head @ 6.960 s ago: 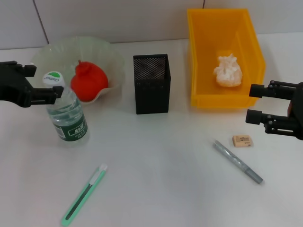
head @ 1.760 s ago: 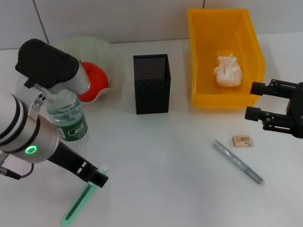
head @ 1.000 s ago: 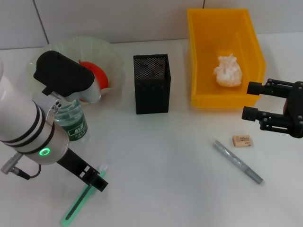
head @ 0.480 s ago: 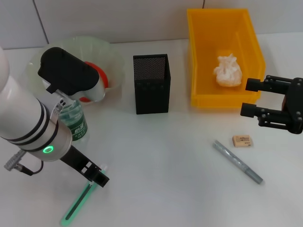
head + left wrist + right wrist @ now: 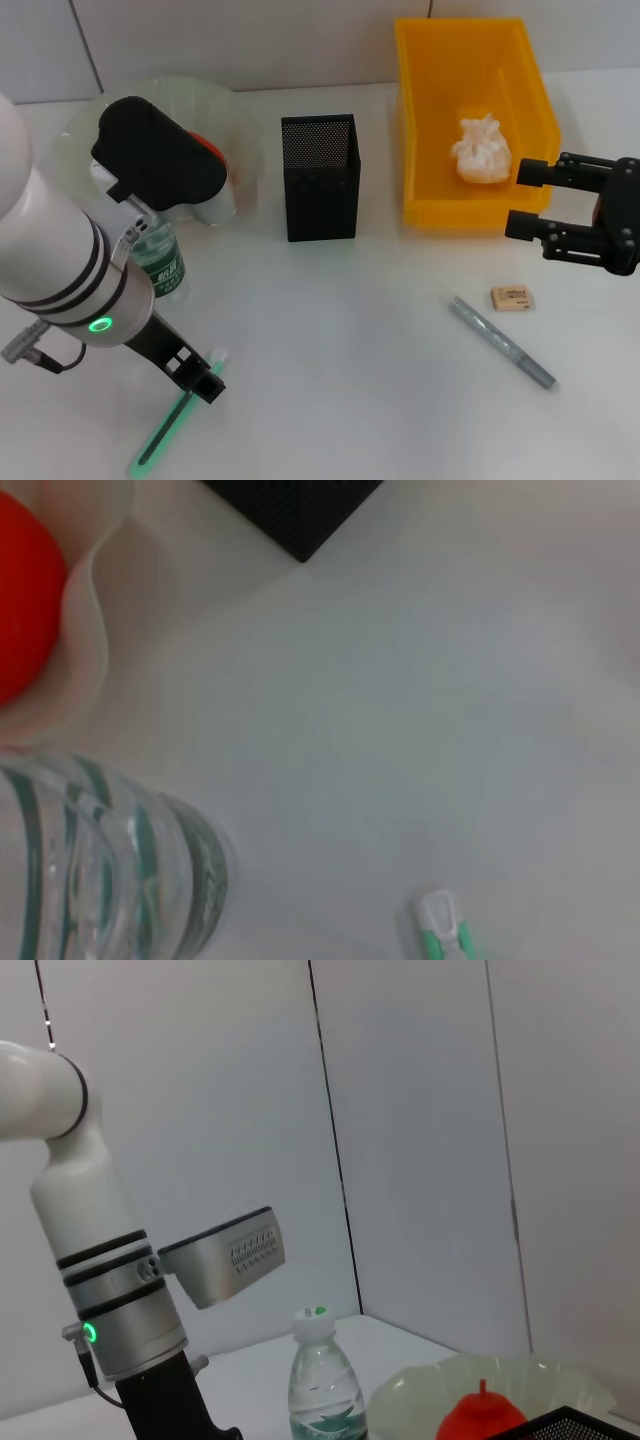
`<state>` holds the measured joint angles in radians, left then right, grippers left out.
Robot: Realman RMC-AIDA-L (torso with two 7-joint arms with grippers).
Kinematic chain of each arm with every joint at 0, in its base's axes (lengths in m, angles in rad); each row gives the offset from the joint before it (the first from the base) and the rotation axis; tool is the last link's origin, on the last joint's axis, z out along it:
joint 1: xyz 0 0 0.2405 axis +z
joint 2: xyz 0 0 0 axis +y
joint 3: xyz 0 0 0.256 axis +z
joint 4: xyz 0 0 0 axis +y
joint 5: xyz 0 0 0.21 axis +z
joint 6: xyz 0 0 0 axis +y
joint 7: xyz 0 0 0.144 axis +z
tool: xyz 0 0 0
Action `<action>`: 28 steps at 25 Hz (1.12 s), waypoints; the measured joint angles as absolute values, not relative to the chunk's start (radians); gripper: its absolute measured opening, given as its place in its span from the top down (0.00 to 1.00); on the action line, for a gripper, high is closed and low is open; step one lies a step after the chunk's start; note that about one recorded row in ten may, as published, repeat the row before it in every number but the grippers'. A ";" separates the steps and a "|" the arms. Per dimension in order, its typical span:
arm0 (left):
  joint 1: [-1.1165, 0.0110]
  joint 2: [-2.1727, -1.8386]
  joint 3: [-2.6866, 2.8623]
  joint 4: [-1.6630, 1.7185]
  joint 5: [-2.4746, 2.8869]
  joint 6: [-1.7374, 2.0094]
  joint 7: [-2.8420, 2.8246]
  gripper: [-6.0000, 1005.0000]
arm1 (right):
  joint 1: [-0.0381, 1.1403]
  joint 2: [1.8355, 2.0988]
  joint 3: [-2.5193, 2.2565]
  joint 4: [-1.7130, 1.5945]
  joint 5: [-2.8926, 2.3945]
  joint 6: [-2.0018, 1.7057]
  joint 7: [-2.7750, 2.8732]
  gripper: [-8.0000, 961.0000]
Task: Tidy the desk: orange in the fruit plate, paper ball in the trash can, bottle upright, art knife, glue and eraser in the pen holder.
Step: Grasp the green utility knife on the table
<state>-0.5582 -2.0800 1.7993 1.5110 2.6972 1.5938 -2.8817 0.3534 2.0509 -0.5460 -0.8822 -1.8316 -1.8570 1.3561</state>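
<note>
The left gripper [image 5: 207,385] sits low over the one green art knife [image 5: 163,432], and I cannot tell how its jaws stand. The right gripper [image 5: 524,200] has its jaws open and empty, and it has moved closer to the trash can [image 5: 425,120] since a moment ago. On the surface [image 5: 350,330] lie one eraser [image 5: 512,298] and one glue stick [image 5: 502,342], one bottle [image 5: 155,262] stands up, and one paper ball [image 5: 480,148] is in the can.

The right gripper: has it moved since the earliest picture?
Yes. The right gripper has shifted toward the yellow bin, away from the eraser.
</note>
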 joint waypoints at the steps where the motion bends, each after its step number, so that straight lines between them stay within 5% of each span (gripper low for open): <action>1: -0.557 -2.080 1.803 1.519 2.697 1.598 -2.882 0.21 | 0.355 2.051 -0.546 -0.882 -1.832 -1.857 1.356 0.35; 28: -0.573 -2.080 1.863 1.479 2.699 1.568 -2.882 0.21 | 0.355 2.051 -0.546 -0.882 -1.831 -1.851 1.356 0.35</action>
<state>-0.5732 -2.0800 1.8634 1.4794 2.6991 1.5684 -2.8824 0.3553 2.0509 -0.5461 -0.8820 -1.8315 -1.8510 1.3561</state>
